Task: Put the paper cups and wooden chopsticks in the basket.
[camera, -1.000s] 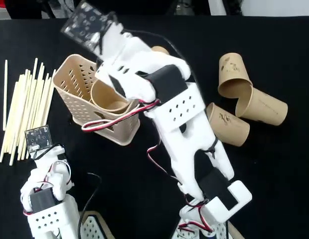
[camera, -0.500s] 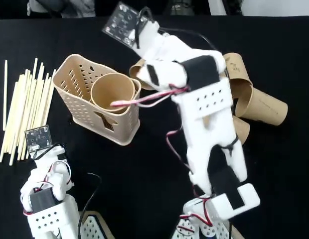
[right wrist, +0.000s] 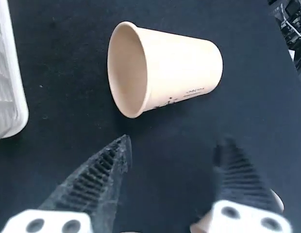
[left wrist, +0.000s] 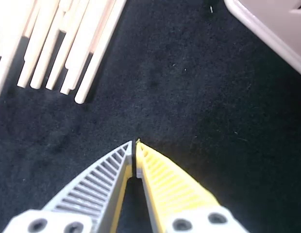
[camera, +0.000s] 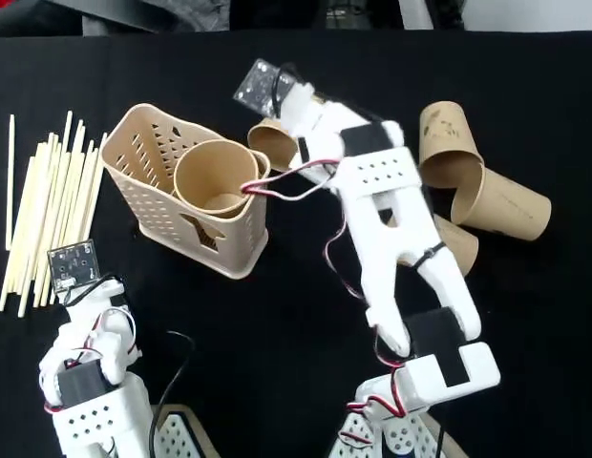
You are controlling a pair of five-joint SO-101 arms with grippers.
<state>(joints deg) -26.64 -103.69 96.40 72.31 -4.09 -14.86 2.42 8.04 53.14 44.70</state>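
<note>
Along the table's left edge: chopsticks (camera: 43, 215), a loose fan lying lengthwise on the black cloth (camera: 277, 315), one stick a little apart on the outer side. Open cloth all round them, save a narrow lane toward the basket (camera: 148, 196).

Near the front edge, just below the sticks: left arm (camera: 86, 382), folded low. From its wrist, left gripper (left wrist: 135, 143) with jaws pressed together on nothing, over bare cloth. Blunt ends of the chopsticks (left wrist: 58, 43) near ahead, a corner of the basket (left wrist: 272, 24) off to one side.

Next over, the basket itself, beige and perforated, with one cup (camera: 215, 176) inside, mouth up. Wide bare stretch in front of it.

By the basket's far corner: a tipped cup (camera: 272, 141) on its side. Over it, right arm (camera: 391, 219), stretched across the middle of the table. From that wrist, right gripper (right wrist: 175, 141) with jaws spread wide and empty. Tipped cup (right wrist: 162, 68) just beyond the tips, mouth toward the basket wall (right wrist: 7, 73).

Toward the right: three more cups (camera: 501, 202) on their sides, bunched together, free cloth beyond them to the edge.

Behind the table, a dim strip of room, too dark to read. Lowest of the three cups partly under the right arm. Arm bases cut off at the front. Lower part of the cup in the basket hidden by the wall.
</note>
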